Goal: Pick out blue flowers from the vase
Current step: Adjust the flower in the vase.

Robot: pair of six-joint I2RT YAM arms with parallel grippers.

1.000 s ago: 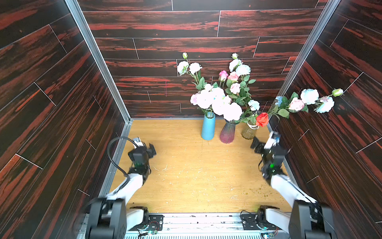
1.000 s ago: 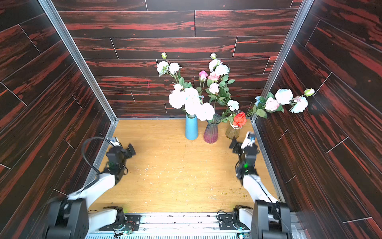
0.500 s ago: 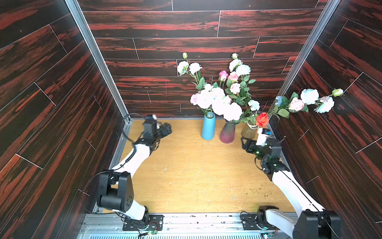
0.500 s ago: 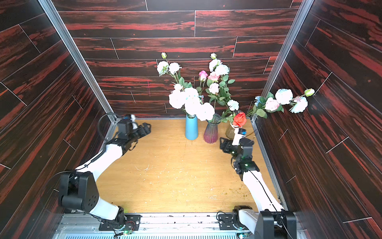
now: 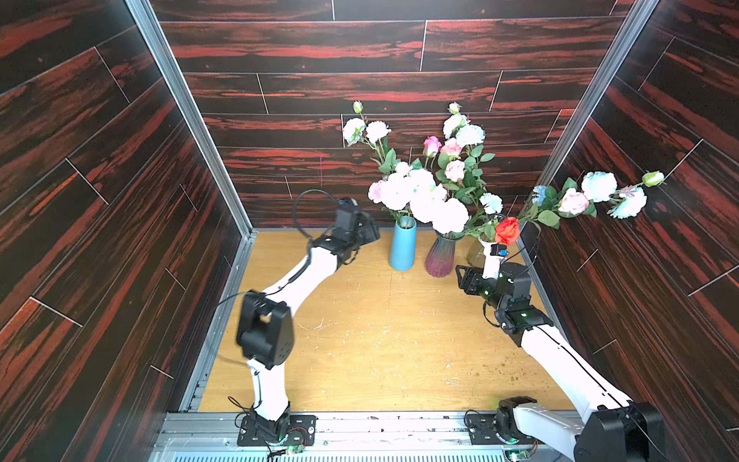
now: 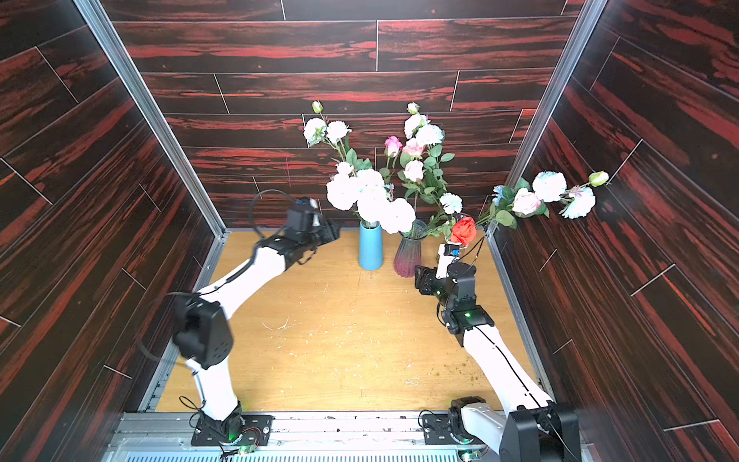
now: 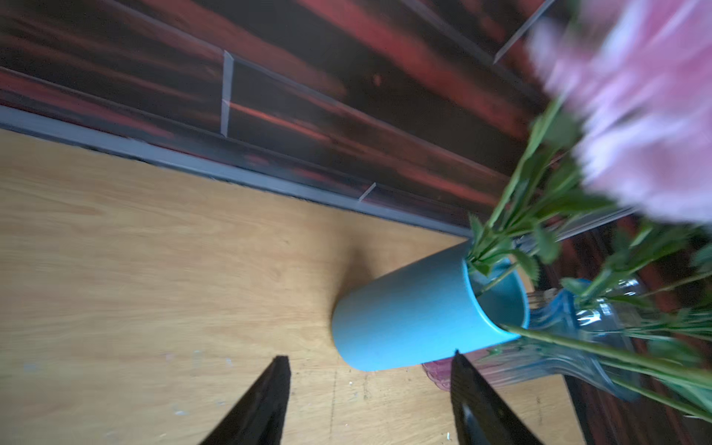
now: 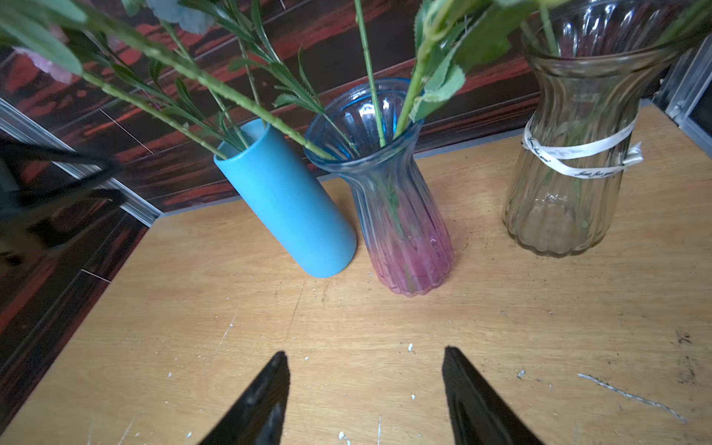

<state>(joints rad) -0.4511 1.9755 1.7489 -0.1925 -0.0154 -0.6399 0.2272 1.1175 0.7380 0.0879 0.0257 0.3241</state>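
Observation:
Pale blue-white ruffled blue flowers [image 5: 470,135] rise on long green stems above three vases at the back; one spray [image 5: 598,186] leans far right from the clear vase [image 8: 570,173]. A smaller blue bloom [image 5: 491,203] sits low by the purple-tinted glass vase [image 8: 400,215]. My left gripper [image 7: 370,358] is open and empty, just left of the blue cylinder vase [image 7: 404,308]. My right gripper [image 8: 366,352] is open and empty over the table, short of the purple vase. Both grippers show in both top views, the left gripper [image 5: 370,232] and the right gripper [image 5: 464,276].
Pale pink carnations [image 5: 424,196] fill the blue vase. Pink roses [image 5: 452,148] and a red rose [image 5: 507,230] stand among the stems. Dark wood-panel walls close in on three sides, and the leaning spray rests against the right wall. The wooden table [image 5: 380,340] carries small crumbs.
Both arms have reached from the table's front toward the vases. The left went up the left side to the blue vase, and the right advanced toward the purple vase.

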